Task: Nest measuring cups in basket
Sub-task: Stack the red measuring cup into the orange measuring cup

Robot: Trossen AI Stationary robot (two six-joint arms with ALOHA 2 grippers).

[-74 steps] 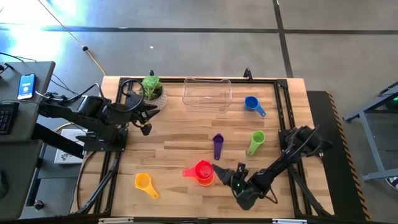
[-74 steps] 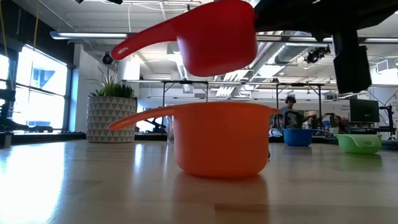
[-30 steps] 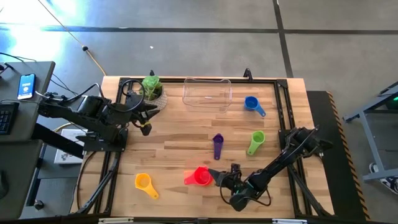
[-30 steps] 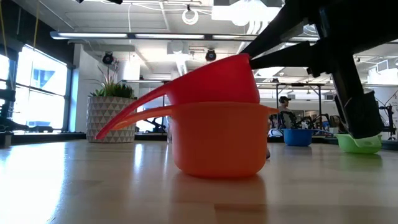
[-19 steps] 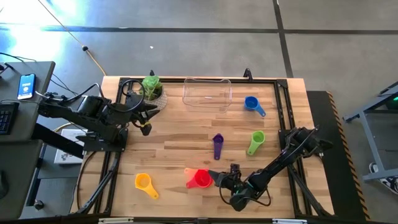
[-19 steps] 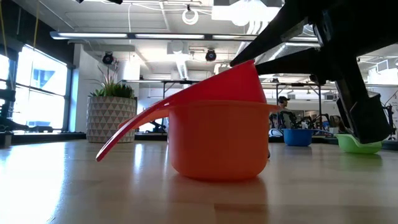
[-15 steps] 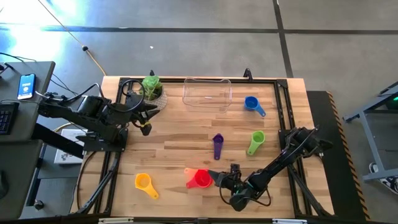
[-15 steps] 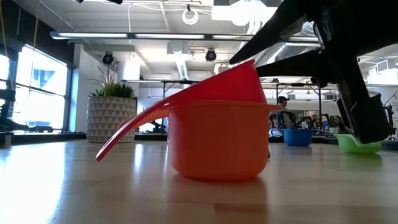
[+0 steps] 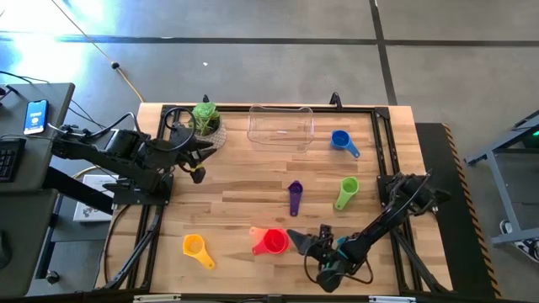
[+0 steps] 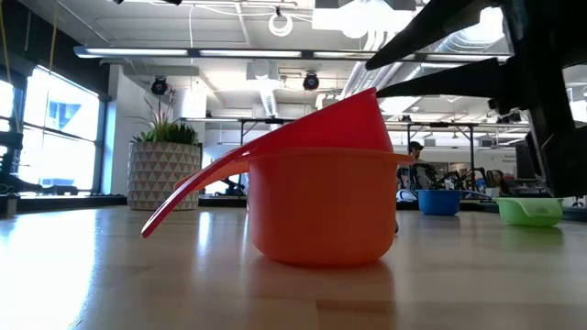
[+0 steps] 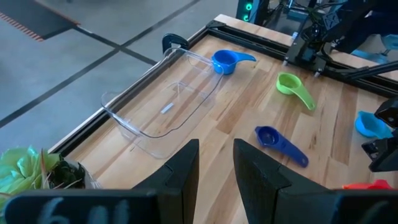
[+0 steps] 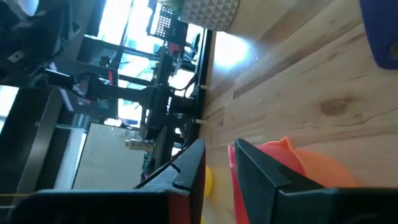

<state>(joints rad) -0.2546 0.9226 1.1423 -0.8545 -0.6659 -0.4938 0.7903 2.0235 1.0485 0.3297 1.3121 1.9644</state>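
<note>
- We see the red cup (image 9: pixel 274 242) sitting inside the orange cup (image 10: pixel 321 206) near the front of the surface (image 9: pixel 236 198), its handle (image 10: pixel 197 179) slanting down toward the wood.
- The right tool (image 9: pixel 305 241) is just beside that stack on its right side, its two fingers apart and holding nothing; in the low view they reach in above the red cup without touching it.
- The left tool (image 11: pixel 214 168) waits at the far left by the plant (image 9: pixel 205 118), its fingers slightly apart and holding nothing.
- The basket (image 9: pixel 280 126) stands at the far edge of the surface, with no cup in it.
- The blue cup (image 9: pixel 341 140) lies just right of the basket.
- The green cup (image 9: pixel 347 190) lies on the right half; the purple cup (image 9: pixel 295 195) lies left of it, near the middle.
- The yellow cup (image 9: pixel 195 247) sits near the front left, well apart from the stack.
- We spot a teal cup (image 11: pixel 373 124) in the left wrist view and, partly hidden, in the high view, beside the right arm.
</note>
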